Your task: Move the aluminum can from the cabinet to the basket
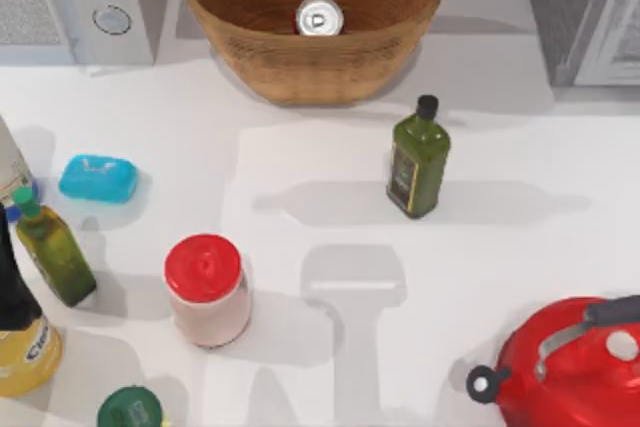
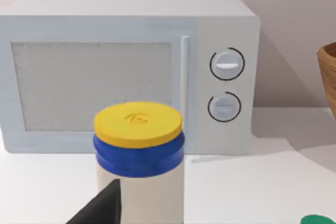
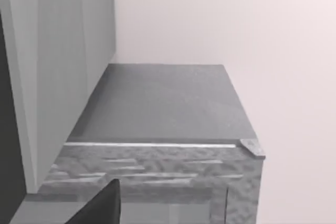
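The top view looks down on a white bench (image 1: 300,157). At the upper left of the frame is a light-grey microwave (image 1: 80,2) with two round knobs. Lower on the left edge stand a green bottle (image 1: 55,252), a yellow bottle (image 1: 25,347) and a blue soap bar (image 1: 98,178). A jar with a yellow lid (image 2: 139,161) stands in front of the microwave in the left wrist view, and a dark bit of the left gripper (image 2: 102,208) shows beside it; I cannot tell if that gripper is spread or pressed together. A white jar with a red lid (image 1: 208,290) stands at the lower middle of the top view. At the upper middle is the big brown basket (image 1: 260,42). The aluminum can (image 1: 319,17) stands upright inside the basket, with its silver top facing up. To the right of the basket stands a dark green oil bottle (image 1: 418,159). At the upper right is the grey cabinet (image 1: 580,7). At the lower right is a red kettle (image 1: 570,367). The right wrist view looks at the top of the cabinet, and a dark bit of the right gripper (image 3: 102,208) shows; I cannot tell its state either.
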Robot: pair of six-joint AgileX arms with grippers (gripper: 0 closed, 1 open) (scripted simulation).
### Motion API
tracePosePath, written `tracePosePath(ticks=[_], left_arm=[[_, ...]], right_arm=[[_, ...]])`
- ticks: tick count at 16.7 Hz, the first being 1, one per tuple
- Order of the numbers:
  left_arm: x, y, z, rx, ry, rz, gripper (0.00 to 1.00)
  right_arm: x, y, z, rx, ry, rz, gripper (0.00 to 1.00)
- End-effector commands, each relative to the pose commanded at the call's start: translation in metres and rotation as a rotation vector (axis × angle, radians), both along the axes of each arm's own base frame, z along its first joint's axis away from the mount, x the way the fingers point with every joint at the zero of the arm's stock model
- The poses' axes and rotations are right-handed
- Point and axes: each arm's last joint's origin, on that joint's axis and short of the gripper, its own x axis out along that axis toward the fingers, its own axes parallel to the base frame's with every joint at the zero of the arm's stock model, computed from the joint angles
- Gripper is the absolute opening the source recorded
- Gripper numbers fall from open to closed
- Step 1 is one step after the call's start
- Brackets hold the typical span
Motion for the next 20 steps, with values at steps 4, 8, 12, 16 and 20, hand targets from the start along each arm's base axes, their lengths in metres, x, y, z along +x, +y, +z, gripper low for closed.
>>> tracePosePath(ticks=[4,8,12,16,20], left_arm=[[0.0,0.0,0.0,0.0,0.0,0.0,1.0],[0.0,0.0,0.0,0.0,0.0,0.0,1.0],[0.0,0.0,0.0,0.0,0.0,0.0,1.0],[0.0,0.0,0.0,0.0,0.0,0.0,1.0],[0.0,0.0,0.0,0.0,0.0,0.0,1.0]], right_arm=[[0.0,0.0,0.0,0.001,0.001,0.0,1.0],[0.006,0.005,0.001,-0.004,-0.004,0.001,1.0],[0.039,0.031,0.004,-0.007,-0.016,0.0,1.0],[0.083,0.09,0.006,-0.001,-0.027,0.0,1.0],[0.107,0.176,0.006,0.007,-0.025,0.001,1.0]])
